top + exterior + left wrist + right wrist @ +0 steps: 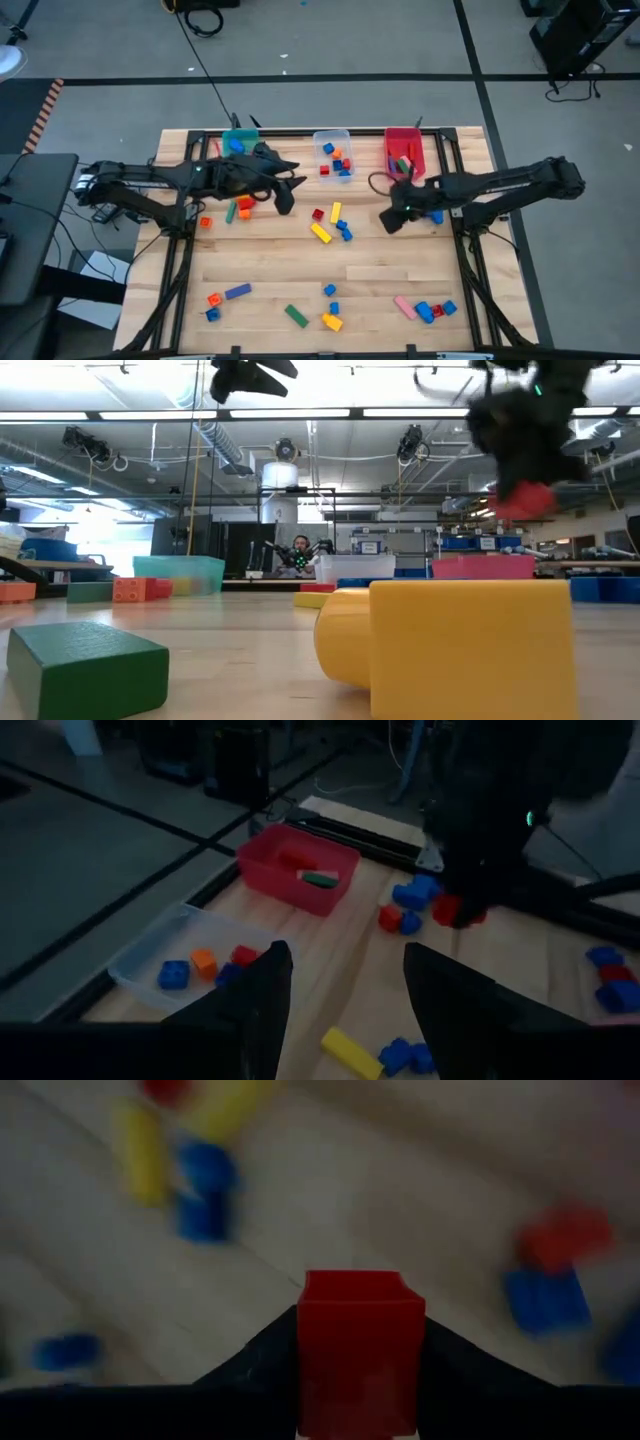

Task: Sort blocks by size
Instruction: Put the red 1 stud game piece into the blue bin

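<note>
A red block (358,1342) sits clamped between the right gripper's (392,222) two dark fingers, raised clear of the wooden table (400,280); from overhead the arm hides it entirely. The table beyond blurs into loose blue, yellow and red blocks. The left gripper (345,990), jaws parted and empty, hangs near the teal bin (240,141), facing the red bin (295,868).

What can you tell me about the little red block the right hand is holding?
The red block is a small, smooth, boxy plastic brick with a raised rim around an open face. It sits squarely between the two dark fingers of the right hand, which press on its opposite sides. In the low view it hangs well above the wooden table, touching nothing else, in front of the red bin.
</note>
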`<action>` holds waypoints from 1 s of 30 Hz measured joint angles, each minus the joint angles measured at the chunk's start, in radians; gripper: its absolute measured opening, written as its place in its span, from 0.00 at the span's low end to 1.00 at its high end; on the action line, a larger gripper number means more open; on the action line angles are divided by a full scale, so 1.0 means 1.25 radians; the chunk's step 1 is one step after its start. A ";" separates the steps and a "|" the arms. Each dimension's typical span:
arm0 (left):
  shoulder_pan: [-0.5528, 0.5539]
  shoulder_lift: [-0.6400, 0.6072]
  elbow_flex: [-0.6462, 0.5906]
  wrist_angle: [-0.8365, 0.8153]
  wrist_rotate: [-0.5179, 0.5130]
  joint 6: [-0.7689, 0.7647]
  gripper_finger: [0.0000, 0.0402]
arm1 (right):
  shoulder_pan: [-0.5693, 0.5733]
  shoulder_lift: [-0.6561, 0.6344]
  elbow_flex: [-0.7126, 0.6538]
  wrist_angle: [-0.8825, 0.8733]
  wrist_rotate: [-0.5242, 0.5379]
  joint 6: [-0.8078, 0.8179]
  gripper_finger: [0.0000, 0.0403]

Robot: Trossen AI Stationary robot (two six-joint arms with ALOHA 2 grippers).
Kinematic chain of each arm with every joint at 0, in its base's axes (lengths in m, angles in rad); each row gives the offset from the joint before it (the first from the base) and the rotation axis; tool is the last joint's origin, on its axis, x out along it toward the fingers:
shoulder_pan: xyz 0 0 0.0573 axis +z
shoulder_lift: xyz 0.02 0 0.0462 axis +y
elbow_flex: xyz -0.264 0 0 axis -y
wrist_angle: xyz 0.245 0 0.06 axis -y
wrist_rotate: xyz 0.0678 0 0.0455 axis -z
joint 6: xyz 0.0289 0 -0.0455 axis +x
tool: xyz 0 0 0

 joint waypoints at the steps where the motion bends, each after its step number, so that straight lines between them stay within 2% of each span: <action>1: 0.000 0.011 0.000 0.003 0.004 0.000 0.51 | -0.001 -0.002 0.024 0.014 0.020 -0.029 0.37; 4: 0.000 0.048 0.000 0.010 0.010 0.000 0.51 | -0.009 -0.007 0.084 0.082 0.063 -0.132 0.36; 8: -0.001 0.091 0.000 0.063 0.049 0.003 0.51 | -0.032 -0.004 0.140 0.183 0.067 -0.242 0.36; 11: -0.001 0.116 0.000 0.121 0.093 0.066 0.51 | -0.050 0.000 0.157 0.252 0.020 -0.326 0.36; 16: -0.002 0.135 0.000 0.195 0.152 0.283 0.51 | -0.069 0.002 0.160 0.306 -0.090 -0.416 0.37; 20: -0.002 0.140 0.000 0.218 0.186 0.456 0.51 | -0.077 0.002 0.160 0.315 -0.131 -0.455 0.37; 24: -0.002 0.143 0.000 0.262 0.204 0.517 0.51 | -0.079 0.012 0.160 0.353 -0.148 -0.502 0.37; 30: -0.002 0.145 0.000 0.271 0.208 0.526 0.51 | -0.080 0.067 0.161 0.419 -0.168 -0.595 0.36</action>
